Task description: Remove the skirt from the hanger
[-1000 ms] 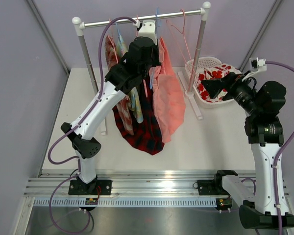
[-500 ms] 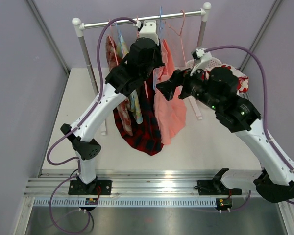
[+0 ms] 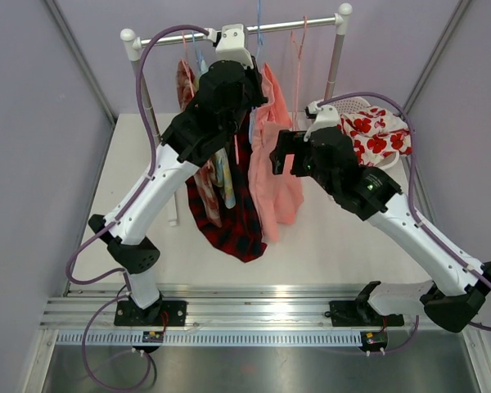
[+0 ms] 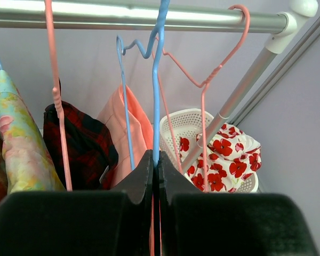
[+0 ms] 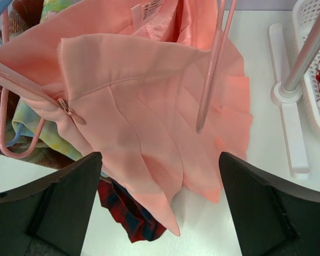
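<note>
Setting: robotics lab test cell, not a home or shop.

Evidence:
- Plain lilac panel walls [image 3: 33,164] enclose the work area on three sides and are held in bare aluminium struts [image 3: 80,61].
- The work surface is a white tabletop [image 3: 335,237], unfurnished.
- A slotted aluminium rail [image 3: 262,315] runs along the near edge. The left arm [image 3: 159,184] and right arm [image 3: 409,225], both white and black, are bolted to it.
- The clothing items are staged props standing on the table itself: a small garment rack [image 3: 282,24] carrying a blue hanger [image 4: 156,96] among pink ones, and a white lattice basket [image 4: 184,122] beside its post.
- Lighting is even, and the walls carry no decoration.
</note>
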